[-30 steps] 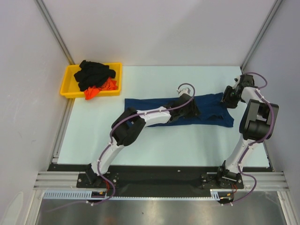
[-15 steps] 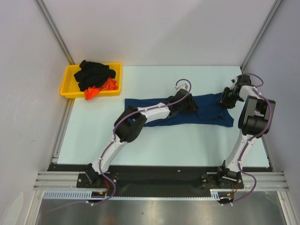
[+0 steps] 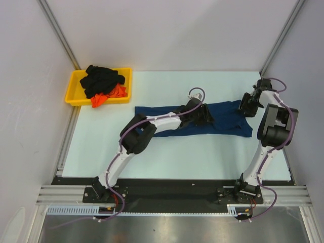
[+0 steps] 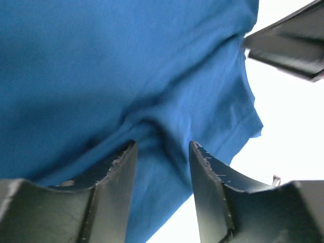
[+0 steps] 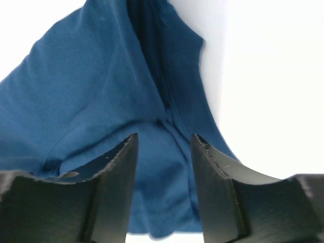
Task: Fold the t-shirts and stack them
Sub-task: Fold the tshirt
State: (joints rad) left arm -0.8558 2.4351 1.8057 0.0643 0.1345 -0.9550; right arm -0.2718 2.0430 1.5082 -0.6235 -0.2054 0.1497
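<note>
A navy blue t-shirt [image 3: 228, 120] lies spread in a long strip across the middle of the table. My left gripper [image 3: 202, 115] is down on its middle. In the left wrist view its jaws [image 4: 162, 144] stand open, with puckered blue cloth [image 4: 126, 76] between the fingertips. My right gripper [image 3: 246, 107] is at the shirt's right end. Its jaws [image 5: 163, 136] are also open, astride a fold of the blue cloth [image 5: 101, 86]. A black t-shirt [image 3: 101, 78] and an orange-red one [image 3: 117, 92] lie bunched in the tray.
The yellow plastic tray [image 3: 73, 97] sits at the table's far left corner. Grey walls with metal rails close in the left, back and right sides. The arm bases stand on a black rail at the near edge.
My left gripper has shifted slightly toward the far side over the shirt's middle. The right gripper has stayed at the shirt's right end. The shirt lies about as it did.
</note>
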